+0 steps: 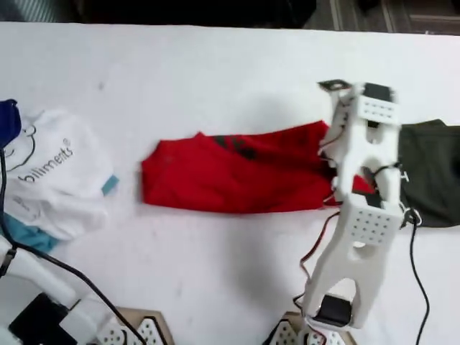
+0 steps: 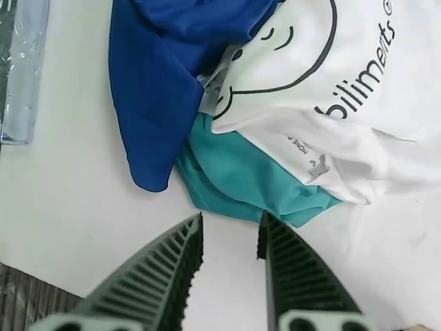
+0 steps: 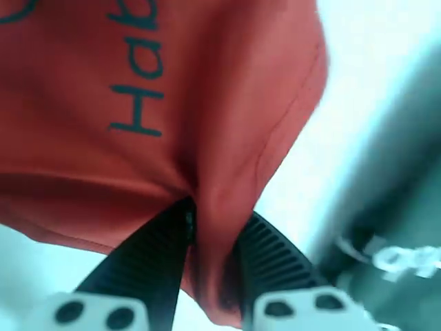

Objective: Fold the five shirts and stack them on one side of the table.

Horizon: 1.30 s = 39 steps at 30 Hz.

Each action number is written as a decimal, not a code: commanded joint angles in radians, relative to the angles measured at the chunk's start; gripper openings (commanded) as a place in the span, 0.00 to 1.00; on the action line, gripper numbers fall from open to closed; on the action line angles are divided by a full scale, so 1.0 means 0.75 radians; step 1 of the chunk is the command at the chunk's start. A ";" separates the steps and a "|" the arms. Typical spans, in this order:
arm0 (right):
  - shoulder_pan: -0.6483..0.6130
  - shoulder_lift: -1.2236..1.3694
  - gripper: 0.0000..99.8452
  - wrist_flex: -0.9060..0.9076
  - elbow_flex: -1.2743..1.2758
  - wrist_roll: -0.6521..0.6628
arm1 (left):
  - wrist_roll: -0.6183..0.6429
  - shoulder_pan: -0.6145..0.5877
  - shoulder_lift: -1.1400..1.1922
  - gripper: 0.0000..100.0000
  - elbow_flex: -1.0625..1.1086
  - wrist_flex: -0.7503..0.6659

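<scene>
- The red shirt (image 1: pixel 237 176) lies across the middle of the high view as a long horizontal band on the white worktop (image 1: pixel 215 72). It looks folded lengthwise at most, not down to a compact packet.
- The right gripper (image 3: pixel 217 217) is clenched on the red shirt. Its wrist view shows a pinch of red cloth bunched between the 2 fingers. In the high view that arm stands over the band's right end, centre right of the frame.
- A dark shirt (image 1: pixel 431 172) lies at the right edge of the high view, just beside the red one. It looks flattened, but I cannot tell whether it is folded.
- At the left edge of the high view 3 shirts lie in a loose heap: a white shirt (image 1: pixel 57 172) over a teal shirt (image 2: pixel 255 179), with a blue shirt (image 2: pixel 158 83) touching both.
- The left gripper (image 2: pixel 231 231) is released and holds nothing, hanging over bare worktop near the teal hem.
- Judgement: the task is early. All 5 shirts are in view, no tidy stack exists, and the heap of 3 looks unfolded.
</scene>
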 commanded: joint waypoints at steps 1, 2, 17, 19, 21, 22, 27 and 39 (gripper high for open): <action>0.052 -0.124 0.02 0.017 -0.104 0.088 | -0.010 0.007 -0.044 0.15 -0.047 -0.006; 0.052 -0.159 0.02 0.017 -0.115 0.098 | -0.010 0.007 -0.044 0.15 -0.047 -0.004; -0.457 -0.936 0.02 0.013 0.473 0.096 | 0.004 -0.001 -0.046 0.15 -0.041 0.006; -0.527 -0.907 0.02 0.005 0.479 0.096 | 0.008 -0.001 -0.046 0.15 -0.039 0.008; -0.560 -0.858 0.02 -0.048 0.477 0.092 | 0.051 -0.001 -0.046 0.15 -0.045 0.018; -0.555 -0.836 0.02 -0.085 0.477 0.070 | 0.070 -0.001 -0.046 0.15 -0.045 0.027; -0.410 -0.740 0.02 -0.294 0.477 0.020 | 0.094 -0.001 -0.046 0.15 -0.035 0.027; -0.017 -0.472 0.02 -0.625 0.477 0.213 | 0.094 -0.001 -0.046 0.15 -0.035 0.027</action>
